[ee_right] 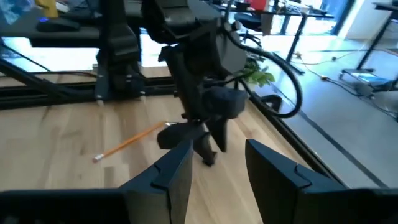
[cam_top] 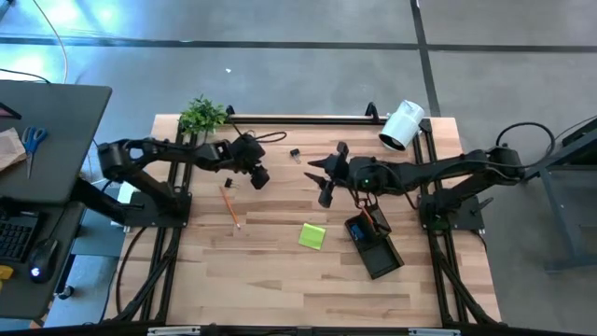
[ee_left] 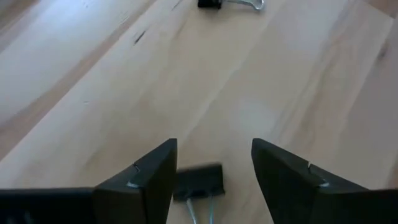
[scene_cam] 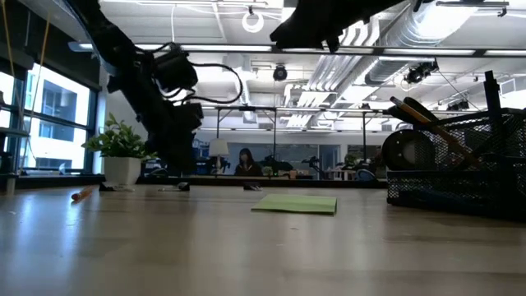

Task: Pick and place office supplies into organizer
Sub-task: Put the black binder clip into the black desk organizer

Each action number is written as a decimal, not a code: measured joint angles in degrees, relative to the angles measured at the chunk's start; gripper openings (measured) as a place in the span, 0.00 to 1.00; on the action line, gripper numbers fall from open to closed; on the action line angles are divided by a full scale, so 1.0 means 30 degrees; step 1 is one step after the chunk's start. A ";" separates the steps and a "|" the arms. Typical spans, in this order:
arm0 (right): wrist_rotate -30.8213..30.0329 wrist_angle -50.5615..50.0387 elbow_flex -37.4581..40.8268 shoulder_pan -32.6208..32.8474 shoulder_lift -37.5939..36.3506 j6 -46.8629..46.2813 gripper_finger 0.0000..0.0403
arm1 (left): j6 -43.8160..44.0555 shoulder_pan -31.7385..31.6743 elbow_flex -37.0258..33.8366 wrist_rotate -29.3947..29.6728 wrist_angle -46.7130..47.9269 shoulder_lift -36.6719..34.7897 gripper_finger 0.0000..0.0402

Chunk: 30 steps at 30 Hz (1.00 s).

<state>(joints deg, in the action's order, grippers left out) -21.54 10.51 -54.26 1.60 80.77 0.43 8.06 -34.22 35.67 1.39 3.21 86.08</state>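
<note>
Patience matters most now: I judge I should lower my left end effector straight down so its spread fingers straddle the black clip evenly, then close on its body, not the wire handles. It holds nothing yet; the clip lies on the table between the fingers. My right end effector, also spread and empty, waits up above the table, near the organizer.

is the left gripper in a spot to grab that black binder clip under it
Probably yes: the left gripper is open, the binder clip lies on bare table between its fingers, and nothing else is near enough to block it.
</note>
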 joint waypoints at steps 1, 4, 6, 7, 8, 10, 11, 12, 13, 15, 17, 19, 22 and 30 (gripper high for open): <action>-0.0150 -0.0086 0.0000 -0.0098 0.0005 0.0006 0.35 | -0.0046 -0.0007 0.0165 0.0099 0.0011 0.0293 0.49; -0.0336 -0.0456 0.0000 -0.0371 0.0001 -0.0078 0.35 | -0.0060 -0.0015 0.0979 0.0713 0.0789 0.1005 0.49; -0.0307 -0.0732 0.0000 -0.0537 0.0007 -0.0198 0.35 | -0.0067 -0.0015 0.1303 0.1135 0.1469 0.1296 0.49; -0.0307 -0.0851 0.0000 -0.0572 0.0001 -0.0239 0.35 | -0.0061 -0.0007 0.1328 0.1422 0.1755 0.1369 0.49; -0.0314 -0.0916 0.0000 -0.0579 0.0001 -0.0291 0.35 | -0.0060 0.0009 0.1329 0.1594 0.1983 0.1421 0.49; -0.0318 -0.0916 0.0000 -0.0650 0.0004 -0.0281 0.35 | -0.0031 0.0036 0.1334 0.1839 0.2495 0.1421 0.49; -0.0324 -0.0920 0.0000 -0.0653 0.0004 -0.0224 0.35 | 0.0099 0.0036 0.1339 0.1876 0.2734 0.1421 0.49; -0.0329 -0.0920 0.0000 -0.0653 0.0002 -0.0168 0.35 | 0.0342 0.0036 0.1339 0.1902 0.3002 0.1421 0.48; -0.0336 -0.0920 0.0000 -0.0662 0.0007 -0.0148 0.35 | 0.0492 0.0036 0.1339 0.1902 0.3239 0.1421 0.48; -0.0329 -0.0920 0.0000 -0.0661 0.0007 -0.0140 0.35 | 0.0757 0.0036 0.1339 0.1893 0.3619 0.1421 0.47; -0.0317 -0.0923 0.0000 -0.0661 0.0003 -0.0079 0.35 | 0.0904 0.0036 0.1339 0.1899 0.3850 0.1421 0.46; -0.0314 -0.0943 0.0000 -0.0661 0.0003 -0.0048 0.35 | 0.0920 0.0036 0.1339 0.1902 0.3966 0.1421 0.45; -0.0307 -0.1073 0.0000 -0.0661 0.0007 -0.0125 0.35 | 0.0915 0.0036 0.1339 0.1902 0.4122 0.1421 0.44; -0.0772 -0.1706 0.0000 -0.0610 0.0007 0.0349 0.35 | 0.0286 0.0036 0.1339 0.1902 0.4523 0.1414 0.41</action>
<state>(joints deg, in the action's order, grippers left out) -23.85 5.39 -54.26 -0.23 80.79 1.47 8.92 -34.11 39.68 7.09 16.78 90.32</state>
